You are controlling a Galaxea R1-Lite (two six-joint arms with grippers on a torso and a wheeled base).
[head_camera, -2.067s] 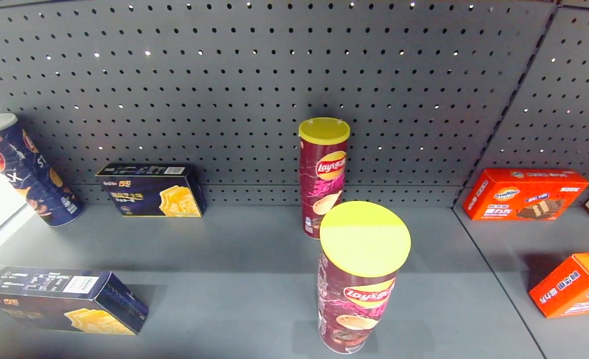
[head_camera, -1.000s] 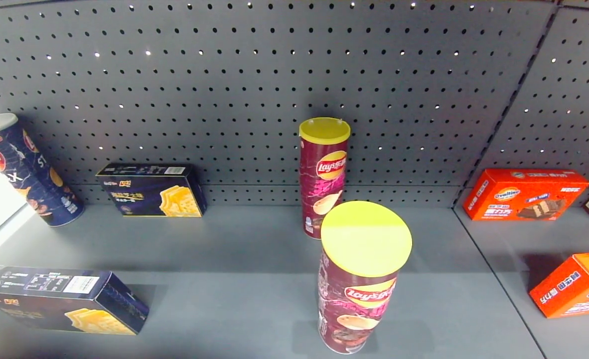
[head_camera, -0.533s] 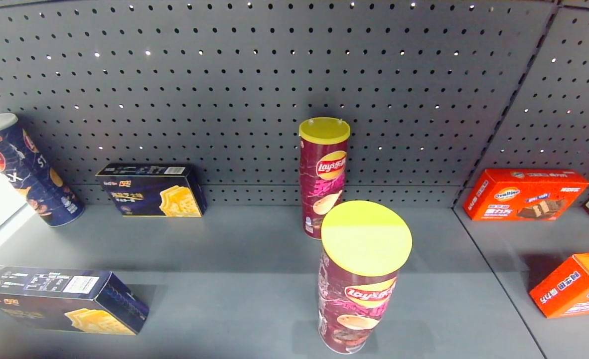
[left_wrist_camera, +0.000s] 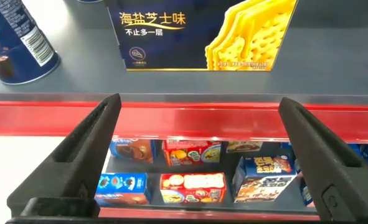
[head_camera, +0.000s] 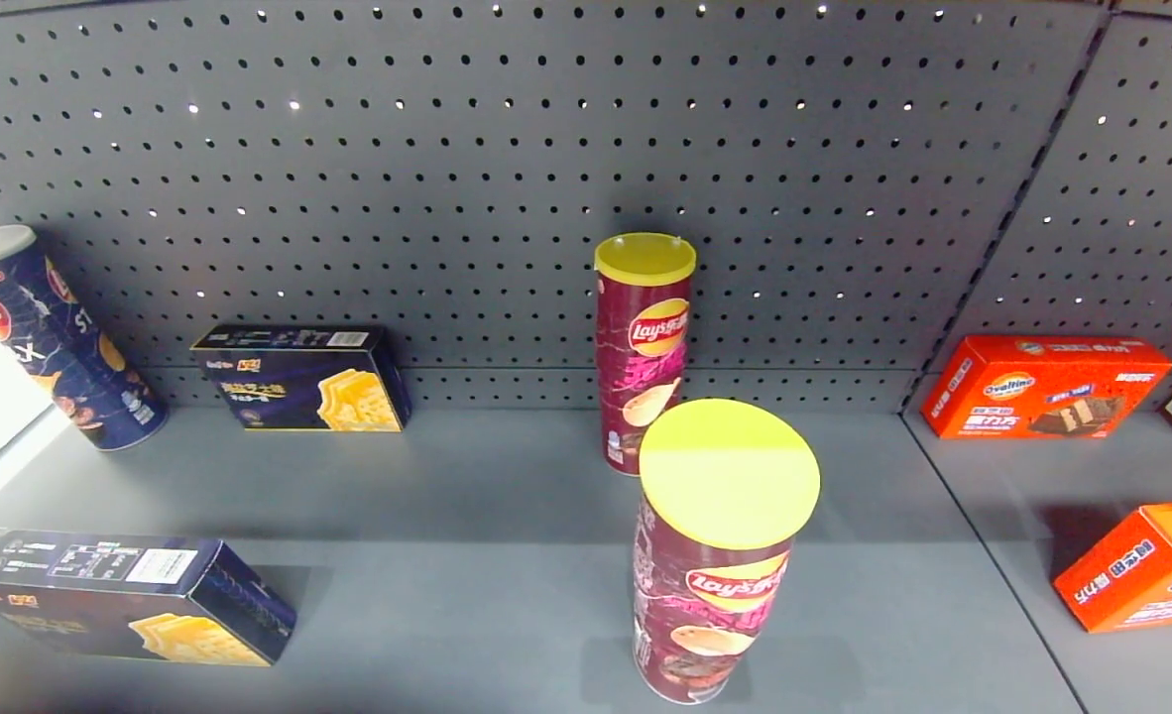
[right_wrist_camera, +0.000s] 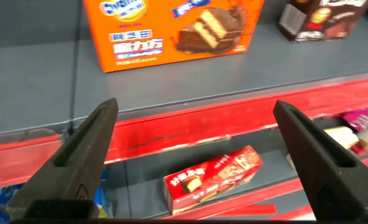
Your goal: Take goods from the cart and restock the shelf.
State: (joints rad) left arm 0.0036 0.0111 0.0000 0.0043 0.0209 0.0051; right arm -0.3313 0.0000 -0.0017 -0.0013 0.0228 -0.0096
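Left claw (left_wrist_camera: 199, 102), right claw (right_wrist_camera: 195, 104) both hanging wide apart, empty. Placing beside front can (head_camera: 715, 555) would risk clipping, toppling it.

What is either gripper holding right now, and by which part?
Nothing is held. The left gripper and the right gripper are both open, with the red shelf edge and snack boxes on the shelf below seen between their fingers.

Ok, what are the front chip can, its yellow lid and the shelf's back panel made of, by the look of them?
Front chip can: probably a cardboard tube with a printed wrap that has a slight sheen on its side.
Yellow lid: likely plastic, smooth and matte, flat with a thin rim.
Back panel: seemingly painted sheet metal, matte grey, punched with regular rows of holes.
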